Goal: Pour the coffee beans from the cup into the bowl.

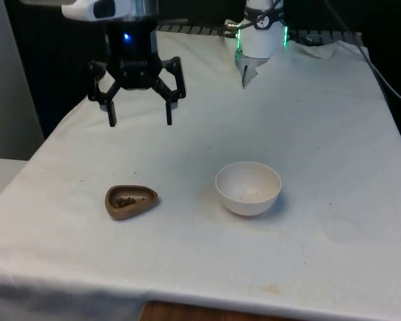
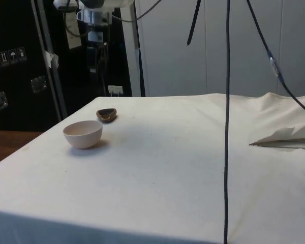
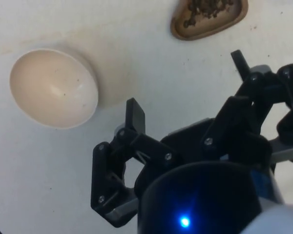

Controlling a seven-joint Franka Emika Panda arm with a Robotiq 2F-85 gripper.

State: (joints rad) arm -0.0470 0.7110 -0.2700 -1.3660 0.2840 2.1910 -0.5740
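Note:
A small brown cup [image 1: 130,201] holding coffee beans sits on the white cloth, at the front view's left. A white bowl [image 1: 248,188] stands beside it toward the front view's right, a short gap apart. My gripper [image 1: 140,122] hangs open well above the cloth, roughly over the cup, with nothing between its fingers. In the side view the cup [image 2: 107,115] lies just beyond the bowl [image 2: 83,133]. The wrist view looks down on the brown cup [image 3: 208,17], the bowl [image 3: 52,87] and the spread fingers [image 3: 135,115].
A crumpled fold of the white cloth [image 2: 284,136] rises at the side view's right. A dark cable [image 2: 226,122] hangs down in front of the side camera. The table's front edge [image 1: 207,294] runs well below the cup and bowl.

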